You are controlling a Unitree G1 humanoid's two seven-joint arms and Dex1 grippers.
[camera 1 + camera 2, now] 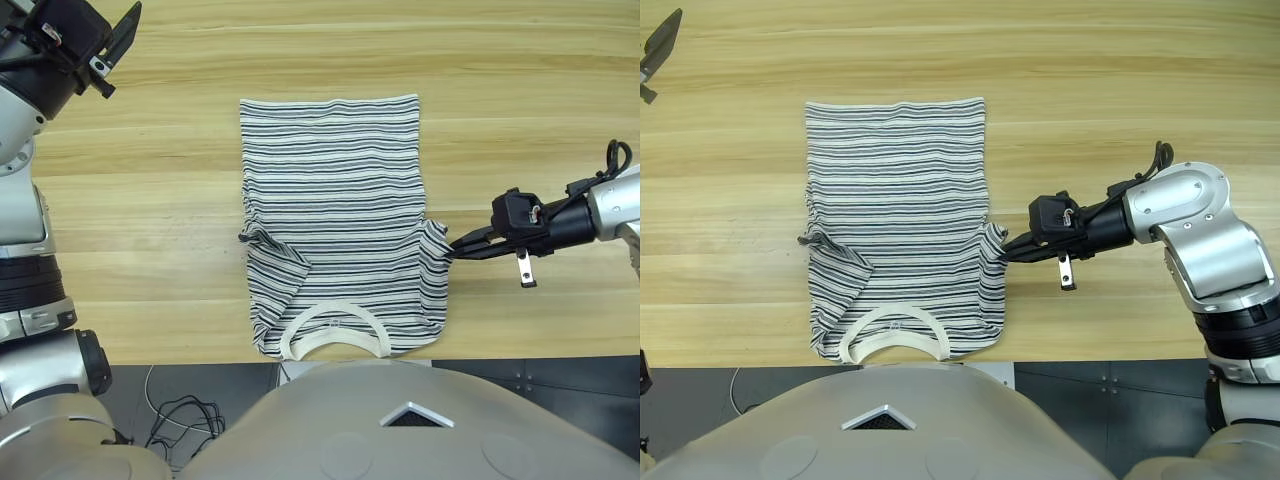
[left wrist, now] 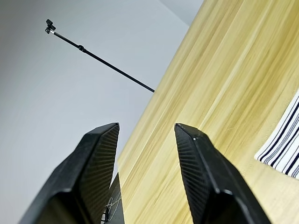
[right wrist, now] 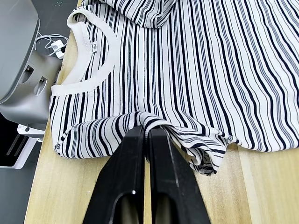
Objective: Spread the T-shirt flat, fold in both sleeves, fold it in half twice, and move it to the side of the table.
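1. Lying on the light wooden table (image 1: 520,120), the striped T-shirt (image 1: 335,180) fills the centre of the head view. Its white collar (image 1: 336,306) is towards the bottom of the frame, right at the table's near edge.
2. Below that edge, at the lower left of the frame, a tangle of dark cables (image 1: 175,415) lies on the dark floor.
3. At centre left, one sleeve (image 1: 278,262) is folded inward and rests on the shirt's body, slightly wrinkled.
4. At centre right, the other sleeve (image 1: 436,240) juts out a little from the body and is bunched up.
5. The right gripper (image 1: 452,250) extends in from the right edge of the frame, low over the table, and is pinched tight on the rim of this bunched sleeve. In the right wrist view its two black fingers (image 3: 126,177) meet, with striped cloth curled over their tips.
6. Farther up the frame, the shirt's body lies smooth, and its hem runs straight across the upper centre.
7. The left gripper (image 2: 145,127) is in the upper left corner of the head view, above bare wood and well apart from the shirt. Its jaws are parted and hold nothing.
8. In the left wrist view, a corner of the shirt shows at the right edge of the frame. Beyond the table, a thin black rod (image 2: 103,60) slants across a pale wall at the upper left.
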